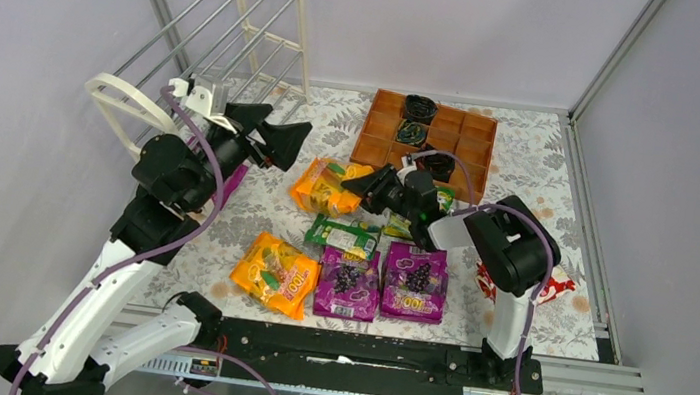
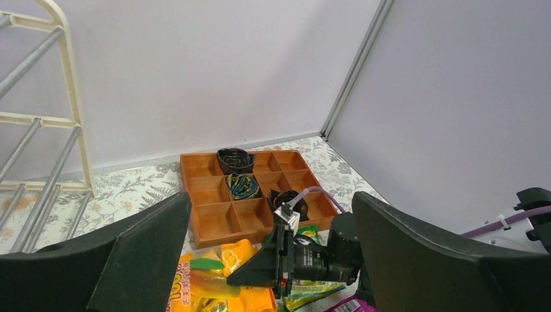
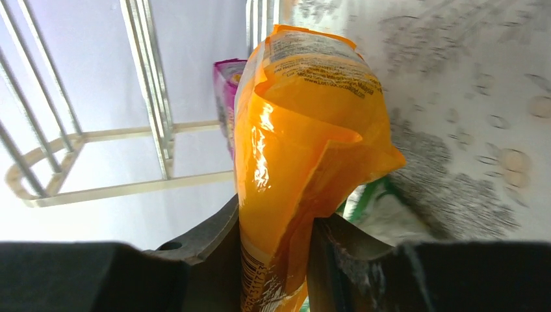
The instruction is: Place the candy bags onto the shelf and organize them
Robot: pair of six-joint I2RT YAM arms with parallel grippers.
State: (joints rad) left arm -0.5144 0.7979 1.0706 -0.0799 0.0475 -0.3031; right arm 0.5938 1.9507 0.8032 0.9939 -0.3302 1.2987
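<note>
Orange-brown wooden compartment tray (image 1: 427, 133) far back on the counter (image 1: 532, 159) (black coils (image 1: 419, 107) in three compartments); red-and-white package (image 1: 560, 282) nearer, at right.

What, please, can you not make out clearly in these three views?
- Top external: the right arm covers most of the red-and-white package.
- Top external: the left arm hides most of a purple bag beside the shelf.
- Right wrist: the orange bag in the right end effector blocks the view beyond; its small print is blurred.
- Left wrist: shelf cut off by the left edge.

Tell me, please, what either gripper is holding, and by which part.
The right gripper pinches an orange candy bag by one end; the left gripper is open and holds nothing.
</note>
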